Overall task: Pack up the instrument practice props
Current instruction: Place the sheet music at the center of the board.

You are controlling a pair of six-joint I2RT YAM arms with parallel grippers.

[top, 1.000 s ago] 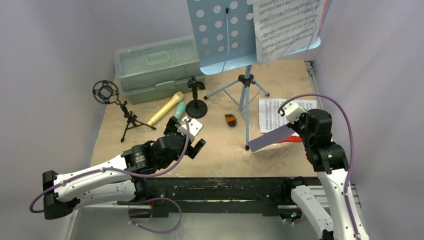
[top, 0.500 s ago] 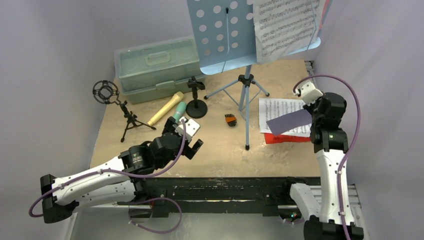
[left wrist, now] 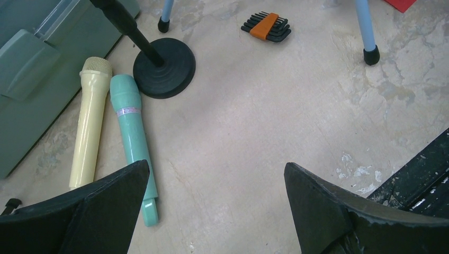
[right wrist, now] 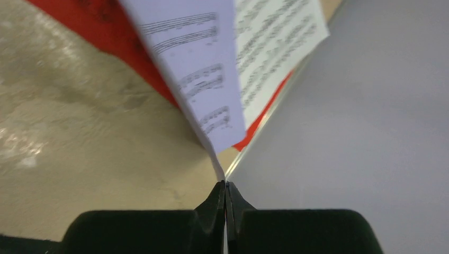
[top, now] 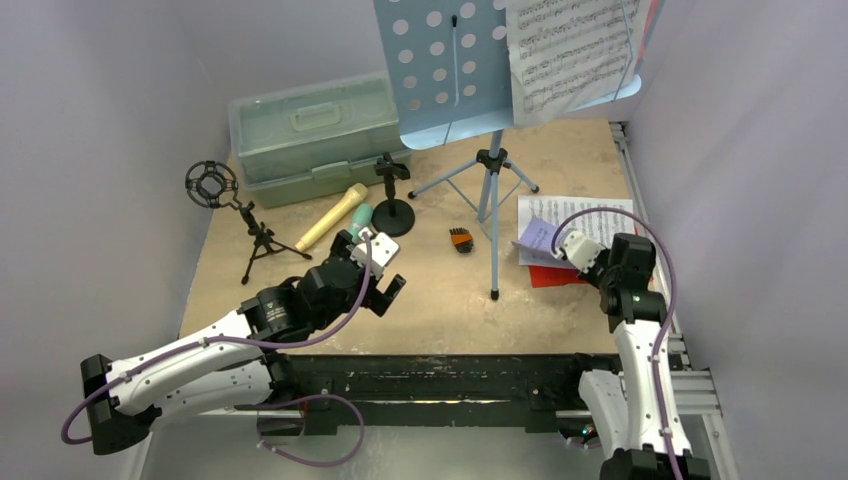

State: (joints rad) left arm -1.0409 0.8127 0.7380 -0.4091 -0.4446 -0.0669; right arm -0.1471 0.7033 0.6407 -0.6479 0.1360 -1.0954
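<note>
a tan microphone (left wrist: 91, 122) and a teal microphone (left wrist: 133, 144) lie side by side on the tabletop (left wrist: 275, 121), beside a round-base mic holder (left wrist: 163, 66); the left gripper (left wrist: 214, 196) hangs above, jaws spread wide.

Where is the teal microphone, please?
The teal microphone lies left of centre in the top view, beside the tan microphone, head near the round-base holder, ahead of the left gripper.

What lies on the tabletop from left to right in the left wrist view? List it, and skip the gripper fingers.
In order: tan toy microphone → teal toy microphone → black round-base mic holder → orange-and-black hex key set → light-blue music rack leg with its black foot.
</note>
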